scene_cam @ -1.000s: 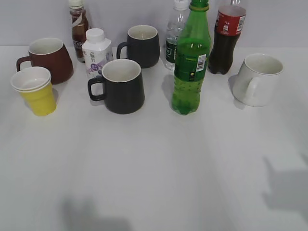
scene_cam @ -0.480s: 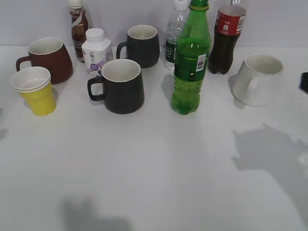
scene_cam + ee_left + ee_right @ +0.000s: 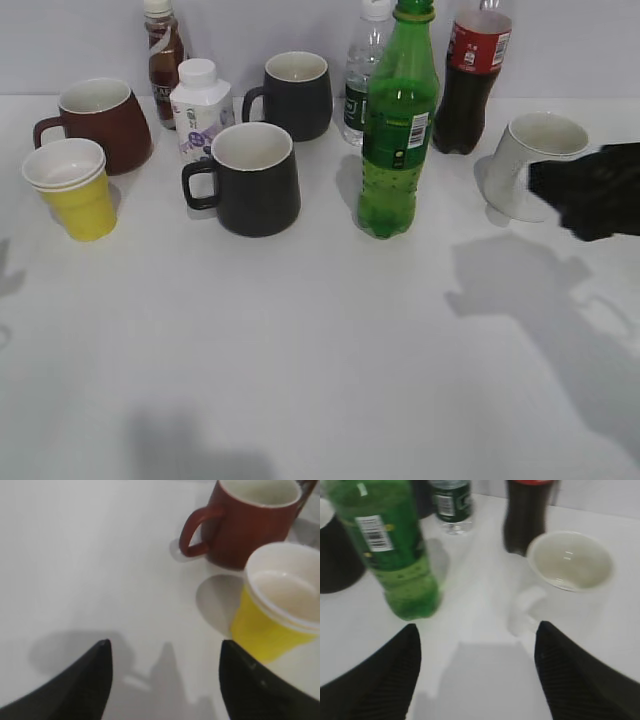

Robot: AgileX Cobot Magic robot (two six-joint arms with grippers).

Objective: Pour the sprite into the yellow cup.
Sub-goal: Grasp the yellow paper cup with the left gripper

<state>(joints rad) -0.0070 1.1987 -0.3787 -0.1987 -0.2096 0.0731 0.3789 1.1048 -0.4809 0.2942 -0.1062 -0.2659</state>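
Note:
The sprite point(image 3: 397, 125), a tall green bottle with a barcode label, stands upright at the table's middle back; it also shows in the right wrist view point(image 3: 385, 545). The yellow cup point(image 3: 74, 190) stands at the far left, in front of the dark red mug; the left wrist view shows it point(image 3: 277, 615) at the right. My right gripper point(image 3: 590, 190) has come in from the right edge, in front of the white mug, well right of the sprite; its jaws point(image 3: 477, 640) are open and empty. My left gripper point(image 3: 165, 652) is open and empty, left of the yellow cup.
A dark red mug point(image 3: 100, 122), two black mugs point(image 3: 250, 178) point(image 3: 295, 95), a white mug point(image 3: 530, 160), a milk bottle point(image 3: 200, 108), a brown drink bottle point(image 3: 163, 55), a water bottle point(image 3: 365, 70) and a cola bottle point(image 3: 472, 75) crowd the back.
My right gripper has come into the exterior view from the right edge and moved left in front of the white mug. Its shadow has spread leftward over the table.

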